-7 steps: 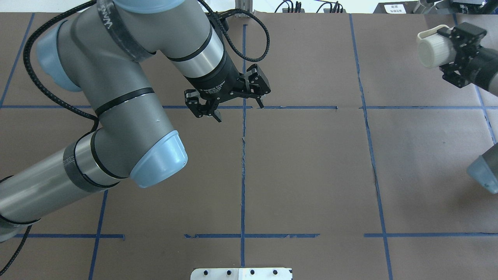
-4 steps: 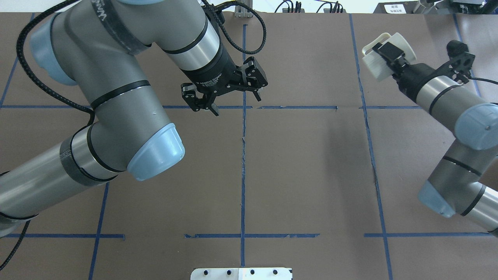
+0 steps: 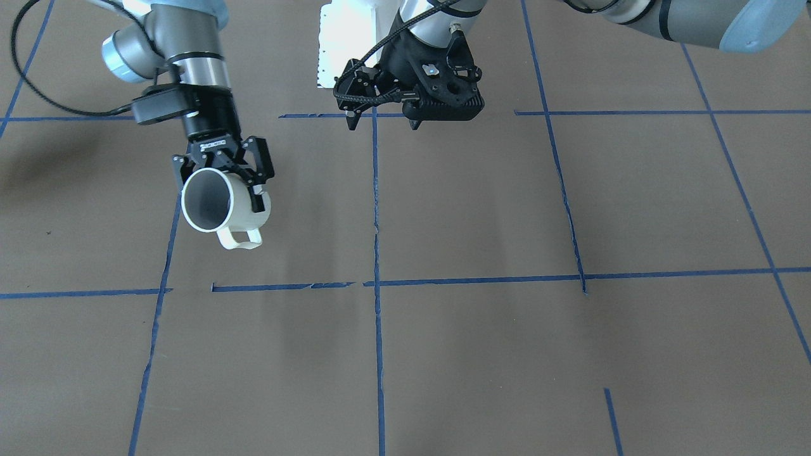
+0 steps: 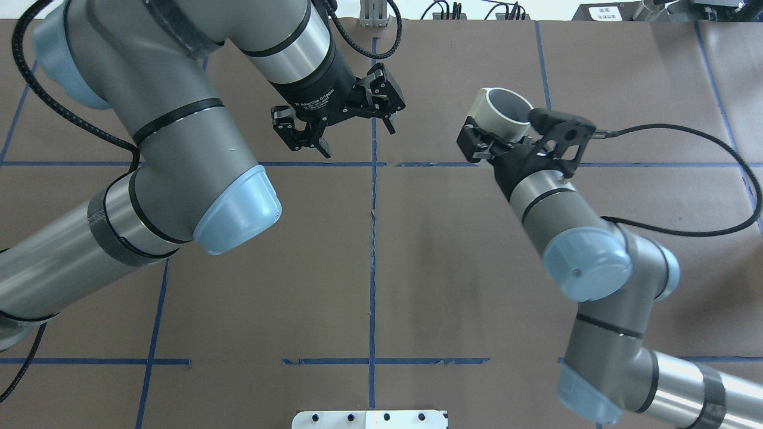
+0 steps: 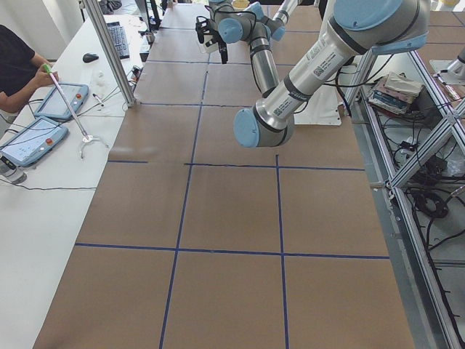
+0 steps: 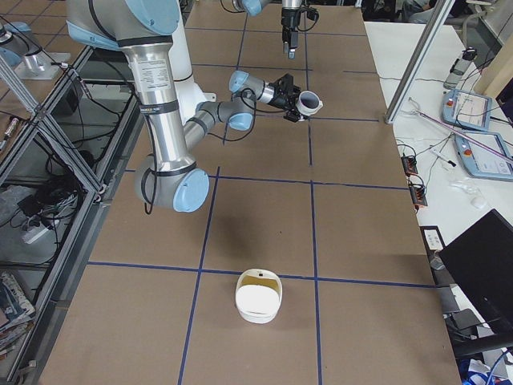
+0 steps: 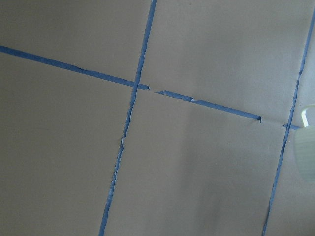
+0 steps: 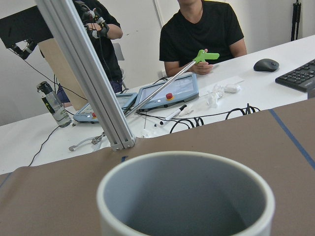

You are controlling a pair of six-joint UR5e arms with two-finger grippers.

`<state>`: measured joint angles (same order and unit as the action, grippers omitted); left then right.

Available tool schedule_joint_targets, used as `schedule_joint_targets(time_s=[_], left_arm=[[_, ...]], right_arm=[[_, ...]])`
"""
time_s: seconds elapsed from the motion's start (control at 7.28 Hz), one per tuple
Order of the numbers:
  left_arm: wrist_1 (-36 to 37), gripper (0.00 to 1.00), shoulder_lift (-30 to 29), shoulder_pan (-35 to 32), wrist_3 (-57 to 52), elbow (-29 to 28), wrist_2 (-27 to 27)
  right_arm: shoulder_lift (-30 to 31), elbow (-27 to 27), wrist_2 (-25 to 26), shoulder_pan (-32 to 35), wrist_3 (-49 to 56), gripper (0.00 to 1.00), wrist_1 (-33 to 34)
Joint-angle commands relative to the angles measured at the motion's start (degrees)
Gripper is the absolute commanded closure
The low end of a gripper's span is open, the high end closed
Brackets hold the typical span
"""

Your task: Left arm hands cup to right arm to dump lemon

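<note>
My right gripper (image 4: 499,130) is shut on the white cup (image 4: 503,108) and holds it above the table right of the centre line. The cup is tilted, with its mouth facing the far side. Its handle hangs at the lower side in the front view (image 3: 241,239). The cup's grey inside (image 8: 187,196) looks empty, though its bottom is hidden. My left gripper (image 4: 357,140) is open and empty, left of the cup and apart from it. The cup's edge shows in the left wrist view (image 7: 307,152). I cannot make out the lemon for certain.
A white bowl (image 6: 258,298) with something yellow at its far rim sits on the table's right end. An aluminium post (image 6: 417,64) stands at the far edge, with operators and tablets (image 8: 167,93) behind it. Blue tape lines (image 4: 372,238) cross the brown table cover.
My right arm has swung in from the far right edge toward the centre with the cup, turning it from bottom-toward-camera to mouth up. My left gripper has drifted slightly toward the far side, still open.
</note>
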<state>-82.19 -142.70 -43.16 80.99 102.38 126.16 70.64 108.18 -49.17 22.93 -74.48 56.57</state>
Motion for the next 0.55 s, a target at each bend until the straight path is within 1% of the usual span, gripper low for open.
schedule_joint_targets(time_s=[0.0,0.14,0.41], left_arm=[[1.93,0.00,-3.17,0.01,-0.13,-3.04,0.22],[5.52,0.00,-4.59,0.01,-0.13,-3.24,0.31],[7.04,0.00,-4.78,0.01,-0.13,-2.72,0.49]], right_arm=[[-6.47,0.01,11.60,-9.01,2.05,0.80,10.21],[-6.65,-0.60,16.07,-11.74,3.97,0.80,11.01],[-7.10,-0.95,18.13,-12.90,7.14,0.79,11.19]])
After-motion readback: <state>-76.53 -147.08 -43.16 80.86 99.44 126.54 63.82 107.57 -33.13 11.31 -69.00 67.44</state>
